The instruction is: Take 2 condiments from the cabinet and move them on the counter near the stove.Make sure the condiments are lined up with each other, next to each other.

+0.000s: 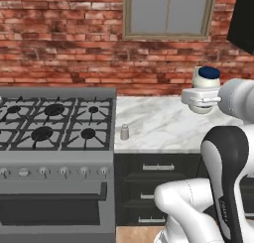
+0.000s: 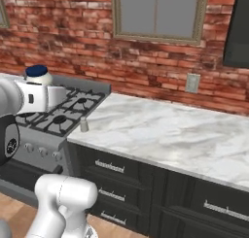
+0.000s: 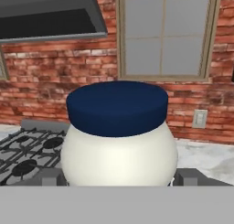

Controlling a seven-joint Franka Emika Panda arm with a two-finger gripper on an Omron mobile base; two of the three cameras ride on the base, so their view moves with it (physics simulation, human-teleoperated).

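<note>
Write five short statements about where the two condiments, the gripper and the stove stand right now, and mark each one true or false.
1. The small shaker stands upright on the counter, close to the stove. True.
2. The white jar rests on the counter beside the shaker. False: it is up in the air, between the jaws of the gripper, over the counter.
3. The jar's lid is dark blue. True.
4. The shaker lies tipped over on a burner. False: it stands upright on the marble, just off the stove's edge.
5. The gripper is shut on nothing. False: its jaws sit wide around the jar.
</note>
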